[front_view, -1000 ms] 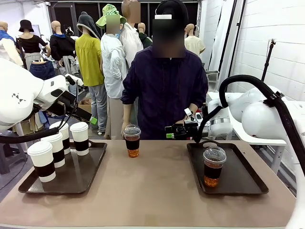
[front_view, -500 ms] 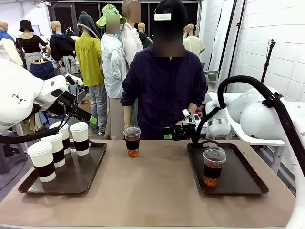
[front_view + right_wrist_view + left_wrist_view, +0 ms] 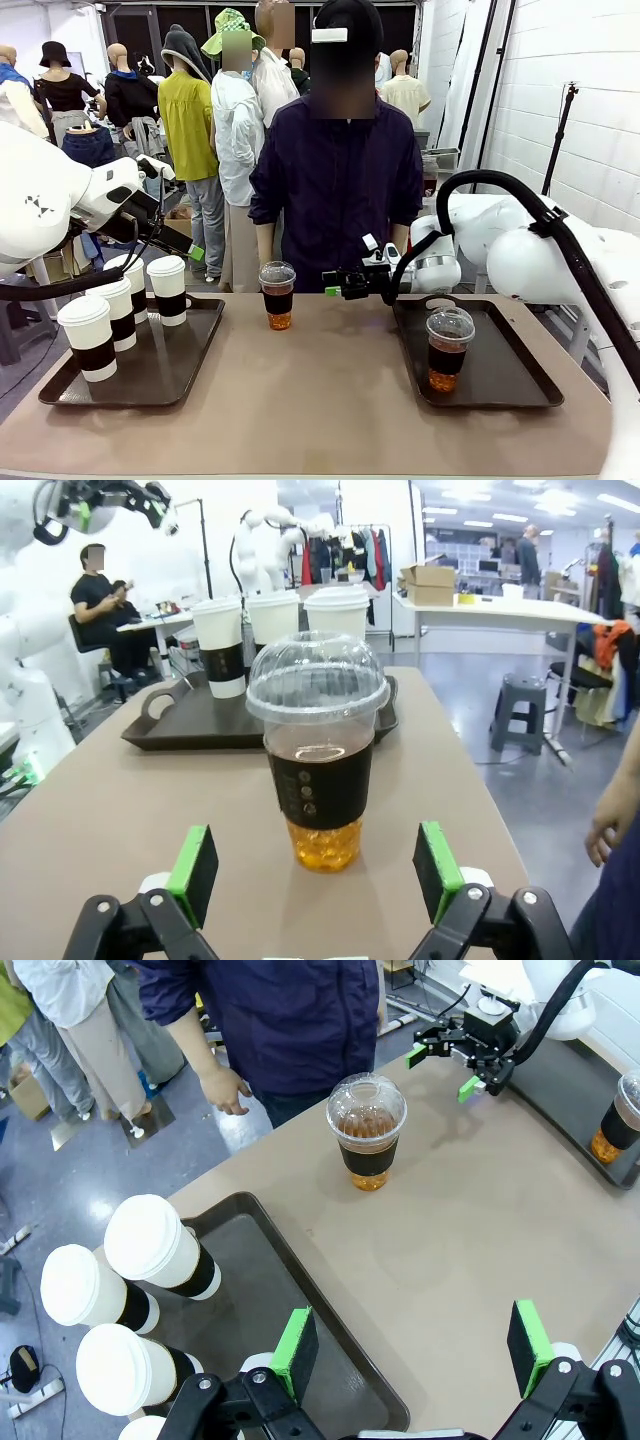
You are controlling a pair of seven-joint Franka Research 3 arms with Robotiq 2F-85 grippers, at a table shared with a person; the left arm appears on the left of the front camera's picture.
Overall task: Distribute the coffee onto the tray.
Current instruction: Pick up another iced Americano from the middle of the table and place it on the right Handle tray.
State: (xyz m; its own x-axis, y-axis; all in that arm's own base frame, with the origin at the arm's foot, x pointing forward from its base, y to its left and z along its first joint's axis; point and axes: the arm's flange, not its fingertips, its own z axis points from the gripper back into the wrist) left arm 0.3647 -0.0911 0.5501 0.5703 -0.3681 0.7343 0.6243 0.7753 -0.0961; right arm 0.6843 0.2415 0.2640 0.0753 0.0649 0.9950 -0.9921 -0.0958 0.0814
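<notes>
R fingers (image 3: pixel 335 285) spread wide, empty. Since a sec ago they've slid toward 9 o'clock, off the R tray (image 3: pixel 500 372) corner. Now they're near the desk cup (image 3: pixel 277 295), level w/ its sleeve, not touching. Cup stands on bare desk (image 3: pixel 330 400) btwn trays. Prob. grasp approach. 2nd cup (image 3: pixel 449 350) already on R tray. L fingers (image 3: pixel 412 1348) released, above L tray (image 3: pixel 170 372) w/ white cups (image 3: pixel 122 310).
</notes>
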